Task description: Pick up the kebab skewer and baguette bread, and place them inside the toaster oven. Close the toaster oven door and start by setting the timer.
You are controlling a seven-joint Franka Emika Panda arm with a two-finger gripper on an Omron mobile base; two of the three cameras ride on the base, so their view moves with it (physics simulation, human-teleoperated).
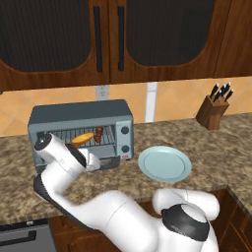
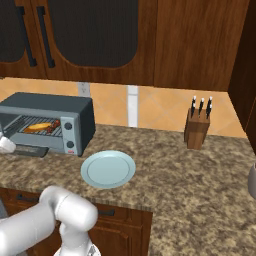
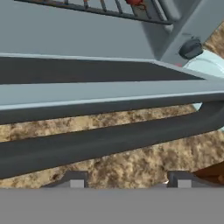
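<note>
- Nearest to us in the hand view, our gripper sits just under the dark bar handle of the toaster oven door, which lies folded down over the worktop; the tips stand apart with nothing between them, and we cannot tell whether they will catch the bar.
- We judge the main risk is a slip: if the tips close short of the handle, the door will not lift.
- Lifting too fast could jolt the toaster oven and shift the food on its rack.
- The left base view shows the baguette bread and kebab skewer side by side inside, and our arm reaching the door.
- The right base view adds the plate and the knife block farther off.
</note>
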